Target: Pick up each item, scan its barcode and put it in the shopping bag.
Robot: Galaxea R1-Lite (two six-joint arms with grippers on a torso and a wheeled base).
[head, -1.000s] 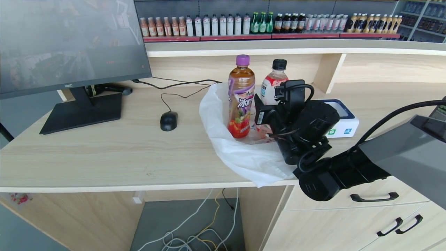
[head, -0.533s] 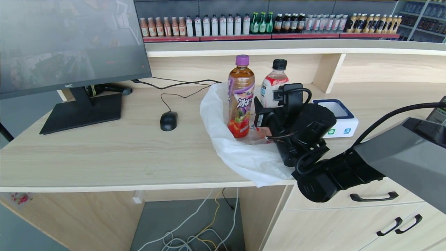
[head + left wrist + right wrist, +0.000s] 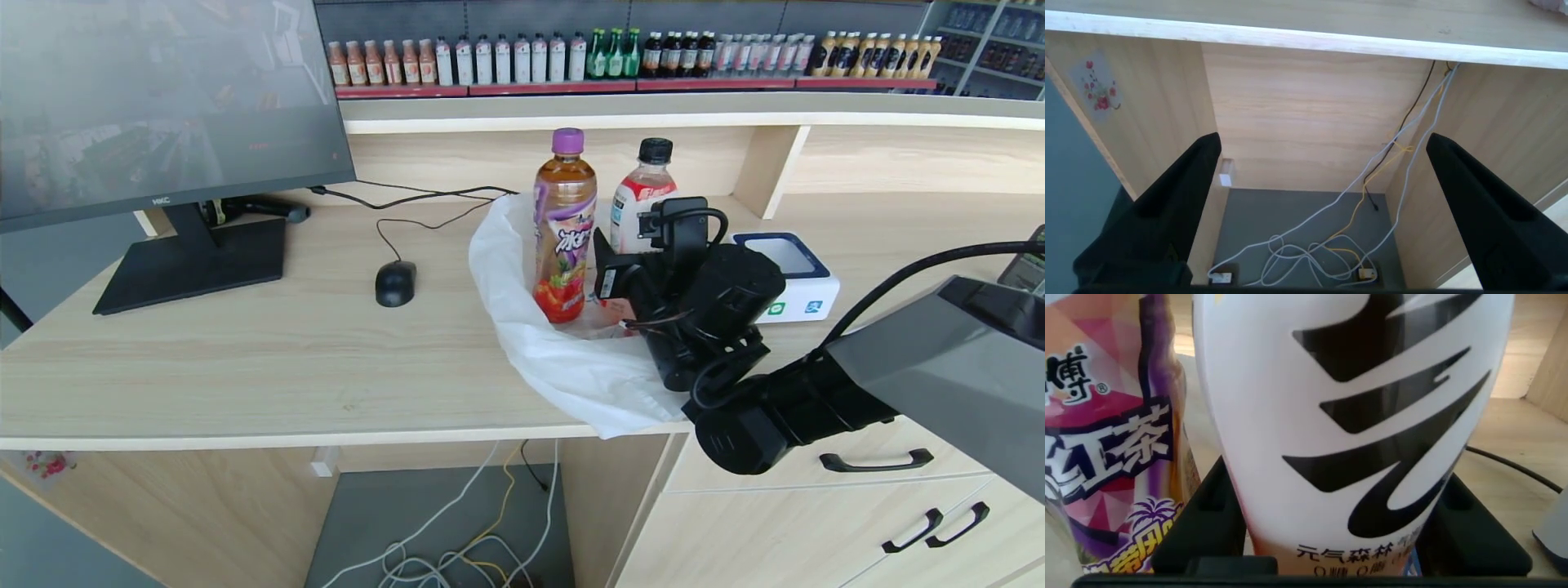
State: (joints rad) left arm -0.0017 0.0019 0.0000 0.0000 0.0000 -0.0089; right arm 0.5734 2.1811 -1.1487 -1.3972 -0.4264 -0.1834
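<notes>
Right gripper [image 3: 635, 282] slightly lower — black-capped bottle [image 3: 643, 192] right against it

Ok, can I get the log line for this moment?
right gripper: around black-capped bottle, grip unclear | bottle: upright on shopping bag, beside purple-capped bottle | left gripper: open, facing under counter

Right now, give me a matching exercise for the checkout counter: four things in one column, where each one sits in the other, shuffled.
1 purple-capped bottle
2 black-capped bottle
3 mouse
4 scanner

A between the right gripper's fingers
B bare counter, left of the shopping bag
C standing in the shopping bag, ungripped
D counter, right of the shopping bag

Pairs: 1-C, 2-A, 3-B, 4-D
</notes>
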